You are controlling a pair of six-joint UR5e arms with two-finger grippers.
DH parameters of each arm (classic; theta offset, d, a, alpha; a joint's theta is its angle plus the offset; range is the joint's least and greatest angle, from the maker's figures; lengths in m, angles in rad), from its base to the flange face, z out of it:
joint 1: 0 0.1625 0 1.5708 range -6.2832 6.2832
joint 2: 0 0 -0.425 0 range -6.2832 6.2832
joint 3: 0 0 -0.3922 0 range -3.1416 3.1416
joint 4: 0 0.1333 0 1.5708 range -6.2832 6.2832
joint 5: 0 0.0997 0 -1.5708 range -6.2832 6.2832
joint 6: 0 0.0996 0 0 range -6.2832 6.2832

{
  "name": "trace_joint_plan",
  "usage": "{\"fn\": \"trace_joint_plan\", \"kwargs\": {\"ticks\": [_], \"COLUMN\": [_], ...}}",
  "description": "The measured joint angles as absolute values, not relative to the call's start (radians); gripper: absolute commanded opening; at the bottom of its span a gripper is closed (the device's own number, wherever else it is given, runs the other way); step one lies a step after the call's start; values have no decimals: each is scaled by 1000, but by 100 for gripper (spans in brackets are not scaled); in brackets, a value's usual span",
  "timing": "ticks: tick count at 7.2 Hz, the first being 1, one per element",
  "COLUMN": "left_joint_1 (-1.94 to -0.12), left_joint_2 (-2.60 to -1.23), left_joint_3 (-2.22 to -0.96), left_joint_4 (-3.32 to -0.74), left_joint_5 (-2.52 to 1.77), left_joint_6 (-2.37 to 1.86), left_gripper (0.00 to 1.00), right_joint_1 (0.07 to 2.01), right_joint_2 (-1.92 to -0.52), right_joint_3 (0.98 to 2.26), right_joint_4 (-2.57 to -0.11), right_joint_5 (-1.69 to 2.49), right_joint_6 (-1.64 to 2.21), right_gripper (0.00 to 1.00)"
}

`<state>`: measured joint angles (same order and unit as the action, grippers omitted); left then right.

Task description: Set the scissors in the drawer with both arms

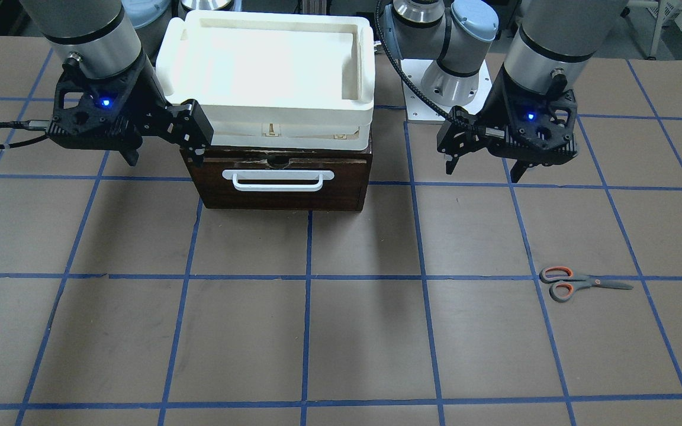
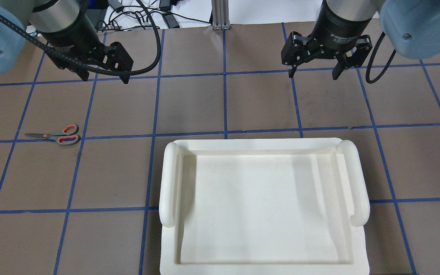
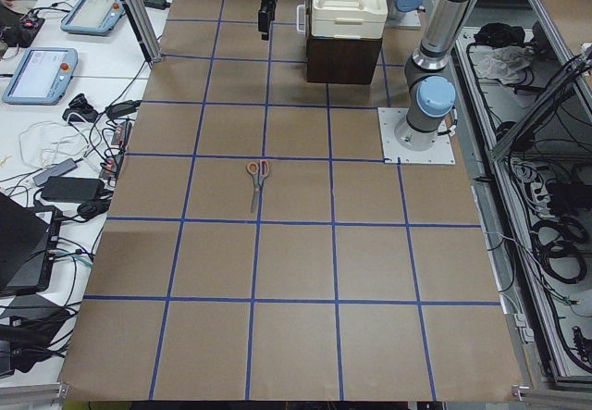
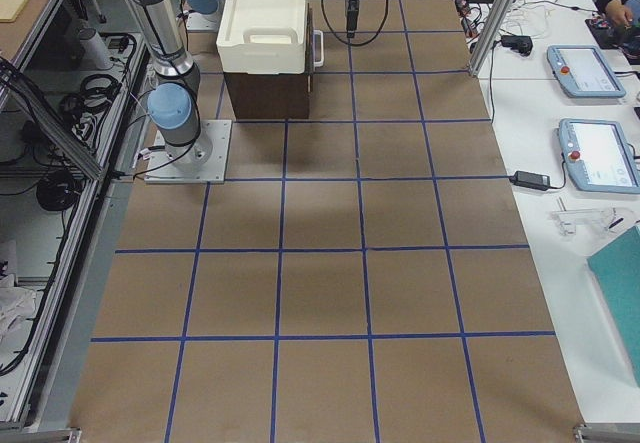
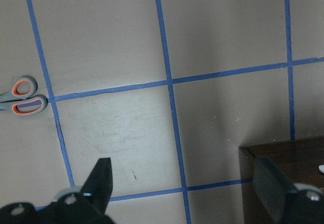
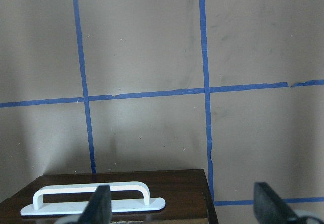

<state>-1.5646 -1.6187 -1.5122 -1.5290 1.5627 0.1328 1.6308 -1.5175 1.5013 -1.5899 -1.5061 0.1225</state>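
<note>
The scissors lie flat and closed on the brown table, on my left side; they also show in the overhead view and at the left wrist view's left edge. The dark brown drawer is shut, its white bar handle facing away from me. My left gripper is open and empty, hovering beside the drawer and well short of the scissors. My right gripper is open and empty, hovering at the drawer's other side, with the handle low in its wrist view.
A cream plastic tray sits on top of the drawer cabinet and fills the lower overhead view. The table is covered in brown paper with a blue tape grid. The left arm's base plate stands behind the left gripper.
</note>
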Motion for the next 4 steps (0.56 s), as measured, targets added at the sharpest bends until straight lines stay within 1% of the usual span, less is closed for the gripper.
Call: {"fn": "trace_joint_plan", "kwargs": {"ticks": [4], "left_joint_1": [-1552], "left_joint_2": [-1604], "left_joint_3": [-1533], "left_joint_4": [-1537], "left_joint_5": [1564], "left_joint_6": [124], "left_gripper": [100], "right_joint_1": [1632], "right_joint_2": [-1515], "right_joint_3": [1502], "right_joint_4": [-1551], "right_joint_5": [-1555], "right_joint_6": [117], "right_gripper": [100]}}
